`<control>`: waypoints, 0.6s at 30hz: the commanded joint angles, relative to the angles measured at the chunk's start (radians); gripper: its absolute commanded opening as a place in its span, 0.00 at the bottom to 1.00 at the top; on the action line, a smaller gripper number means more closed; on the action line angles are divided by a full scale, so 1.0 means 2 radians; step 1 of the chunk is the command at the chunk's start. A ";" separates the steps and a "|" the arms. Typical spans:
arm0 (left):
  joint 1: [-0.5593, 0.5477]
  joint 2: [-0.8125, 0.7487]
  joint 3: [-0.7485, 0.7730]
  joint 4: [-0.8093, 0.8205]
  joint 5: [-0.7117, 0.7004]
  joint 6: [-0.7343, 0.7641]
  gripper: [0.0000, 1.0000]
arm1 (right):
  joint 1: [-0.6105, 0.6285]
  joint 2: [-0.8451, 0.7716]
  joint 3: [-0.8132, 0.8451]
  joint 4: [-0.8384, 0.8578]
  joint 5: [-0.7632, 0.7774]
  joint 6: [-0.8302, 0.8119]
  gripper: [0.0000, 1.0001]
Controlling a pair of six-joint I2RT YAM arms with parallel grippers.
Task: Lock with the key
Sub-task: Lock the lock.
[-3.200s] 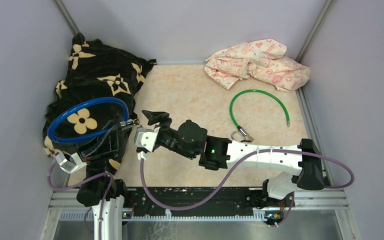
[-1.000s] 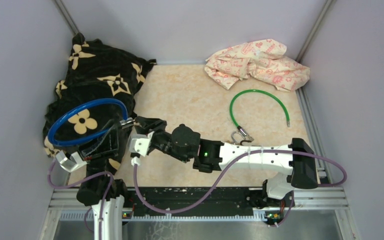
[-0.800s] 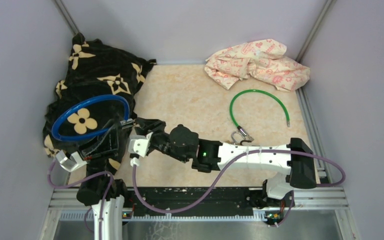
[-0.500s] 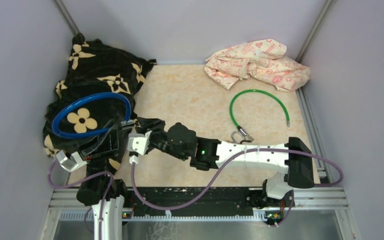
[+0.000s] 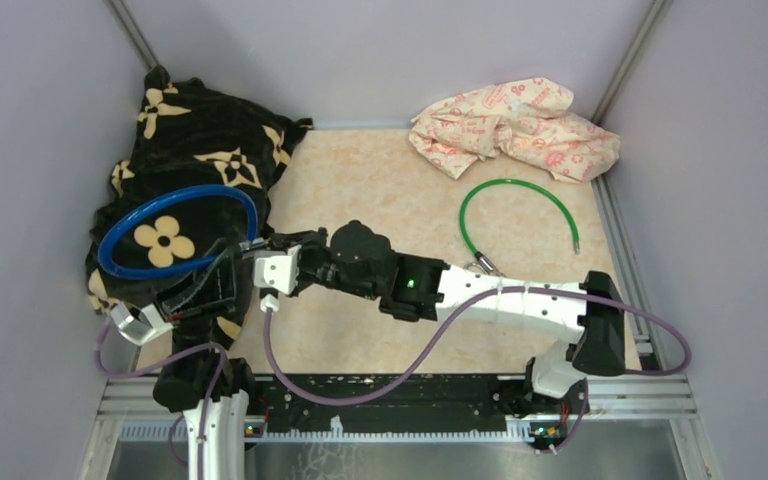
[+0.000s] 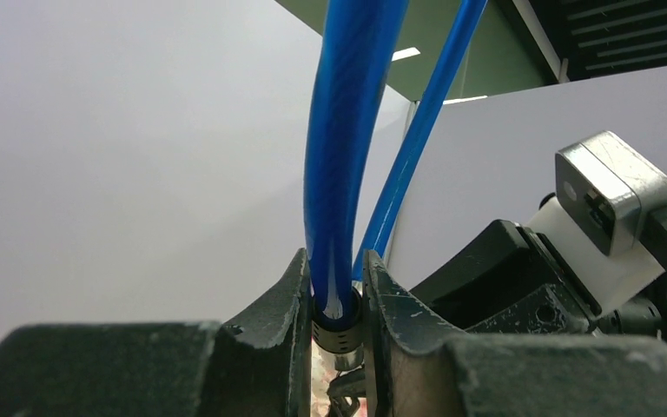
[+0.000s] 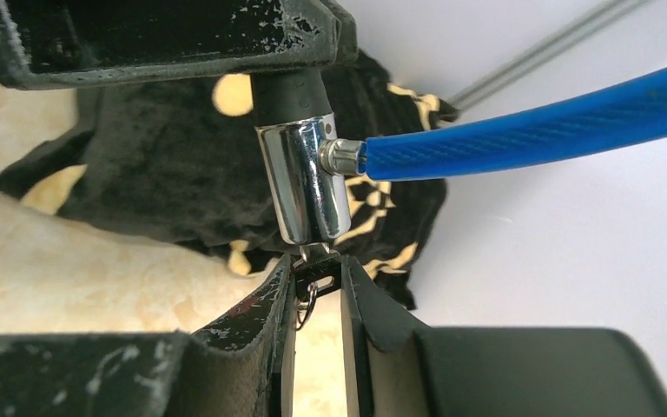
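Where we look down from above, the blue cable lock (image 5: 175, 230) loops at nine o'clock over the black flowered cloth (image 5: 210, 130). Red print on the cream cloth (image 5: 515, 125) at one o'clock is too small to read. Only our left wrist view shows the left gripper (image 6: 337, 300) clamped on that lock's cable end. Only our right wrist view shows the right gripper (image 7: 315, 276) pinching the key (image 7: 316, 284) at the six o'clock end of the chrome lock barrel (image 7: 304, 182).

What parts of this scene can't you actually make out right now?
- Small key: right wrist view, blade inside the chrome lock cylinder, head pinched in the right tool.
- Near end of the green cable loop: top view, covered by the right arm.
- End of the blue cable: left wrist view, sunk inside the left tool.
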 commanded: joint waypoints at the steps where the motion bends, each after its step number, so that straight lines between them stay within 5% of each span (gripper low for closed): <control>1: 0.002 -0.007 -0.003 0.022 0.010 0.004 0.00 | -0.014 0.007 0.093 -0.091 -0.105 0.028 0.05; 9: 0.002 -0.011 -0.008 0.028 0.027 0.026 0.00 | -0.052 0.082 0.296 -0.374 -0.266 0.037 0.01; 18: 0.002 -0.013 -0.008 0.039 0.046 0.026 0.00 | -0.078 0.134 0.422 -0.494 -0.374 0.037 0.00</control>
